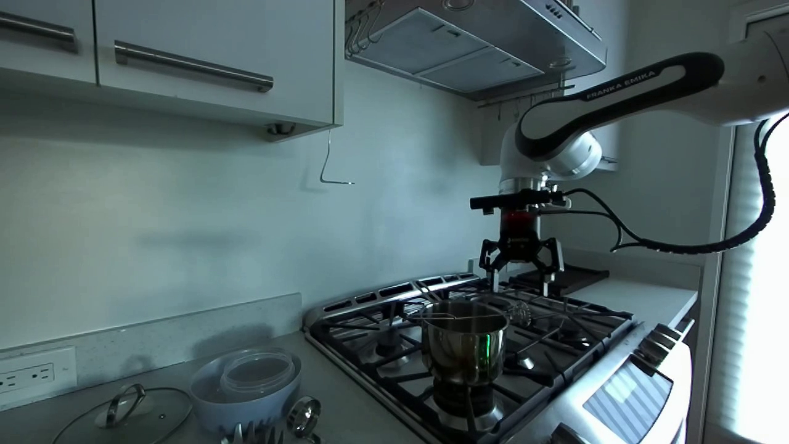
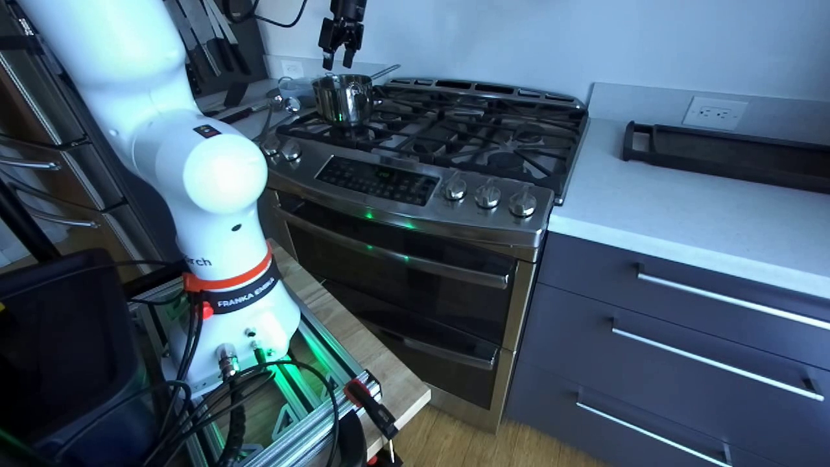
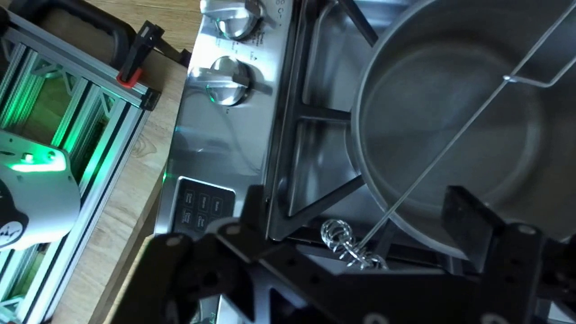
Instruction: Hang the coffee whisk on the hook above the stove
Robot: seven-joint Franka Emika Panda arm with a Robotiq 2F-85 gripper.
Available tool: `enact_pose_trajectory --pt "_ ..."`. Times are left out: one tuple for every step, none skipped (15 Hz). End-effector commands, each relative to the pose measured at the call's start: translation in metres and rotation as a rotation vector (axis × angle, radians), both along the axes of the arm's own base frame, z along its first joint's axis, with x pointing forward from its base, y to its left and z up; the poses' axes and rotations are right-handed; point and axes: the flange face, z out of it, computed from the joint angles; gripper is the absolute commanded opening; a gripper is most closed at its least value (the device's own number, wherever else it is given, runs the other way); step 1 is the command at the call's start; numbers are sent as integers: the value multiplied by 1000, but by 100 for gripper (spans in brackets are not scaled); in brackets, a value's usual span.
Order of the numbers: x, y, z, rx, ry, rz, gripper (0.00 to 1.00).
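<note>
The coffee whisk, a thin wire handle with a coiled metal head (image 1: 521, 313), lies across the rim of a steel pot (image 1: 465, 348) on the stove. In the wrist view the whisk's coil (image 3: 353, 247) sticks out past the pot rim, between my fingers, and its handle crosses the open pot (image 3: 432, 117). My gripper (image 1: 519, 286) is open and empty, pointing down above the coil. It also hangs over the pot in an exterior view (image 2: 338, 63). Several hooks (image 1: 363, 28) hang at the range hood's edge. A bent wire hook (image 1: 325, 168) hangs below the upper cabinet.
The range hood (image 1: 487, 37) overhangs the stove grates (image 1: 382, 351). A thin rail with small hooks (image 1: 524, 98) is behind the arm. The pot's handle (image 2: 387, 71) points towards the back. Bowls (image 1: 246, 388), a glass lid (image 1: 135, 419) and utensils (image 1: 302, 419) stand on the counter.
</note>
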Motion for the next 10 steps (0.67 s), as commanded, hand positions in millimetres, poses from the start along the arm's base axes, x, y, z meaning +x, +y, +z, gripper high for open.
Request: enact_pose_trajectory --pt "3 12 -4 -13 37 -95 100" --pt "3 15 -6 -12 32 -109 100" --pt "4 18 -8 -14 27 -125 100" --pt "5 22 -10 -18 20 -139 100" --pt "6 26 -13 -19 18 -155 100" --pt "7 29 -15 -20 14 -173 100" --pt "8 32 -17 -17 11 -185 100" --pt "9 35 -18 -10 0 -196 100" --pt "10 38 -19 -5 -10 -204 100" --pt "11 42 -20 -3 -24 -210 100"
